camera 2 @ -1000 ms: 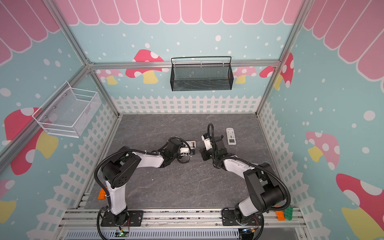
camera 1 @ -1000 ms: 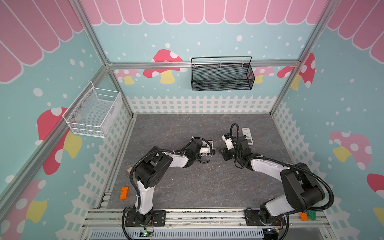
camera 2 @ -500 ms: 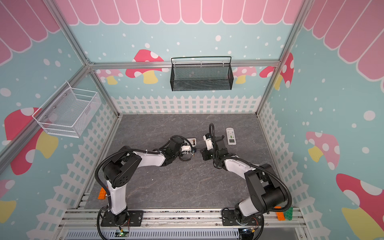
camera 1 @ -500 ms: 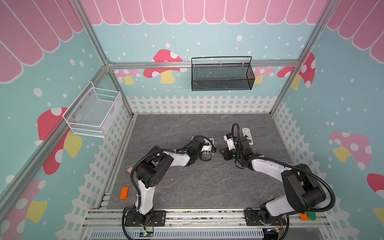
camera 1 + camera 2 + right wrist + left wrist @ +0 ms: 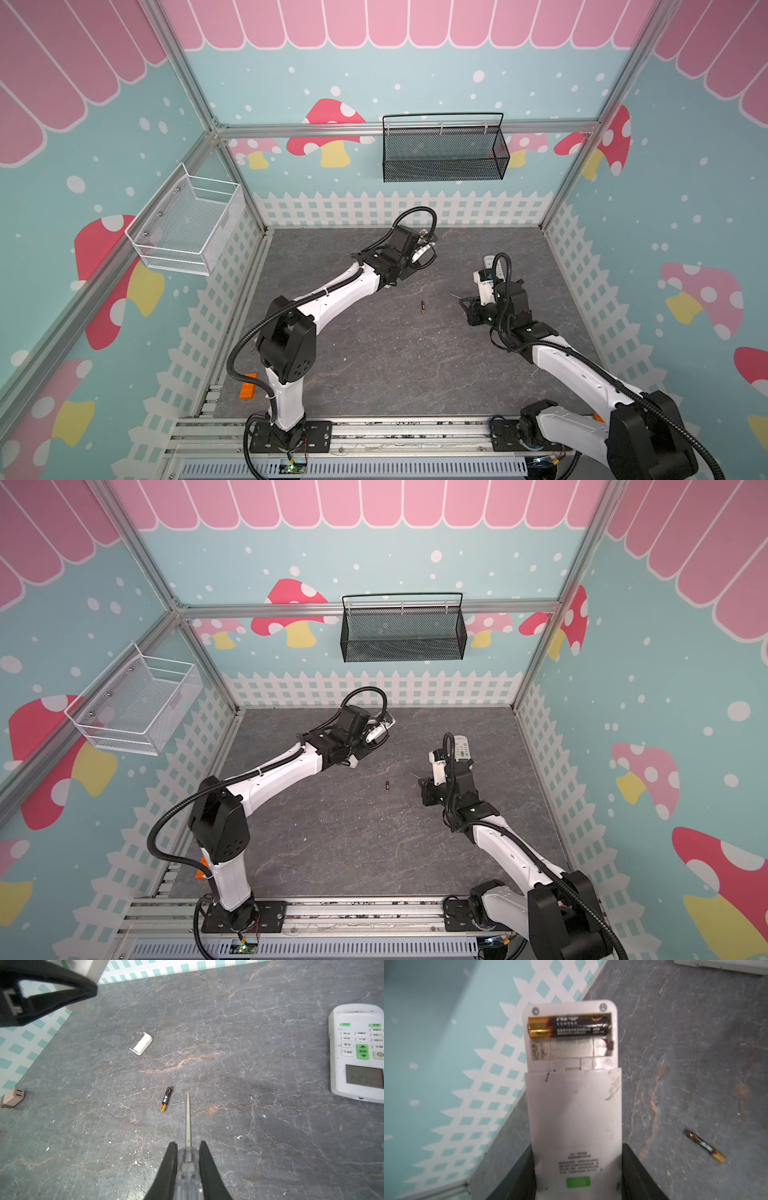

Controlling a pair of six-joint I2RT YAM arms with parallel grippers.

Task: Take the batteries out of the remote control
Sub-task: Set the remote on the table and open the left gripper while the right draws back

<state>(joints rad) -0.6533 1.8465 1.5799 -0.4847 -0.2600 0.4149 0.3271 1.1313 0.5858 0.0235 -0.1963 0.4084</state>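
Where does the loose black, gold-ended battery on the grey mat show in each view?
Both top views: loose battery mid-mat, between the arms.
Left wrist: battery on the mat, apart from the held open-backed white remote.
Right wrist: battery beside the clear-handled screwdriver's tip.
Landmark: face-up green-buttoned white remote, top and right wrist views.

Twin robot arms are finished alike, with white shells over the long links and black housings at the joints. The left arm (image 5: 332, 297) and the right arm (image 5: 582, 374) are each followed by a ribbed black cable conduit (image 5: 228, 363), and each is mounted on a black base plate (image 5: 322, 430). A ring of small dots is seen on the round face of the left shoulder housing (image 5: 291, 349). Tapered matte-black fingers (image 5: 169, 1167) are shown in the wrist views.
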